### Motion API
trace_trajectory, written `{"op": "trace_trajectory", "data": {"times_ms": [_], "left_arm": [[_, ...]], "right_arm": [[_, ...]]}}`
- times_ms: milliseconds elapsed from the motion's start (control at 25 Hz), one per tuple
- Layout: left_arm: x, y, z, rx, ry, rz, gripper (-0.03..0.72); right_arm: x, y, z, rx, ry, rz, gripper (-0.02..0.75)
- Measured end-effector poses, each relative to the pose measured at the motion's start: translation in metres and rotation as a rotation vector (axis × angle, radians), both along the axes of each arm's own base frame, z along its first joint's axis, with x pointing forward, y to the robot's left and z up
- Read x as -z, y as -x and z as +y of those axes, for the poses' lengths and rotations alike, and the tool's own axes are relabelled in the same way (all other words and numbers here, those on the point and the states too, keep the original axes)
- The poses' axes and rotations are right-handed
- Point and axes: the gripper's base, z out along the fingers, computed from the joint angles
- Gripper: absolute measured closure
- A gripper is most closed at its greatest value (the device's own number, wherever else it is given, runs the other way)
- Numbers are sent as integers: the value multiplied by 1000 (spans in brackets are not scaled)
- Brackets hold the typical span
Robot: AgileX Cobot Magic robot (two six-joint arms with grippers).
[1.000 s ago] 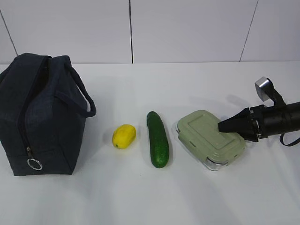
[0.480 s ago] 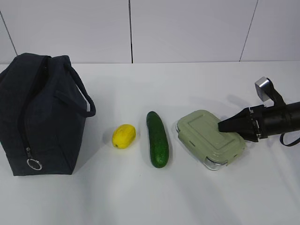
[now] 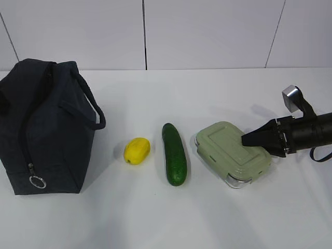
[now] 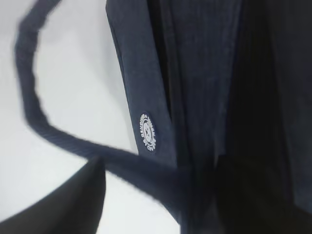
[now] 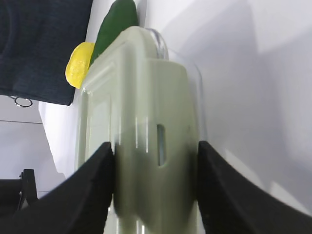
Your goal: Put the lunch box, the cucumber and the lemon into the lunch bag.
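Note:
The navy lunch bag [image 3: 46, 129] stands at the left. To its right, in a row on the white table, lie the yellow lemon [image 3: 137, 150], the dark green cucumber [image 3: 175, 154] and the sage-lidded lunch box [image 3: 225, 148]. My right gripper [image 3: 244, 140] comes in low from the right. It is shut on the near end of the lunch box [image 5: 146, 97], one black finger pressed to each side. The left wrist view is close on the lunch bag [image 4: 204, 73], its white logo [image 4: 148, 132] and a loop handle [image 4: 29, 97]. My left gripper [image 4: 156, 195] stands open; both fingers show, the right one over the fabric.
A silver ring pull [image 3: 38, 181] hangs low on the bag's front zipper. A white panelled wall [image 3: 207, 31] runs behind the table. The lemon [image 5: 78, 68] and cucumber [image 5: 114, 22] lie beyond the box in the right wrist view.
The bag's loop handle has shifted very slightly. The right gripper, lunch box, cucumber and lemon have not moved.

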Motion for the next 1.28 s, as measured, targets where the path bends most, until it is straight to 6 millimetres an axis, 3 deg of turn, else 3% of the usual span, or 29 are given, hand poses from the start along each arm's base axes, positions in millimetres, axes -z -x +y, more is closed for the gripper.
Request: {"op": "trace_trajectory", "data": {"times_ms": [120,200,240,400,440,960,1280], "left_arm": [[17,-11,0,-5,0,41,215],[28,-16,0,-8,0,66,271],[30,-17,0,-10,0,66,315],[31,-20,0,-12,-1,64,611],[30,-21,1,-9,-7,61,643],[-2,-31,3,35,-57,44,666],[-2,-31,3,42,-65,50,666]], "right_arm": [[0,0,0,-1,-2,0,351],[0,0,0,-1,-2,0,351],[0,0,0,0,-2,2,351],[0,0,0,2,-4,6,351],[0,0,0,3,-4,8,351],[-1,0,0,35,-17,65,361],[-1,-3,0,80,-34,95,363]]}}
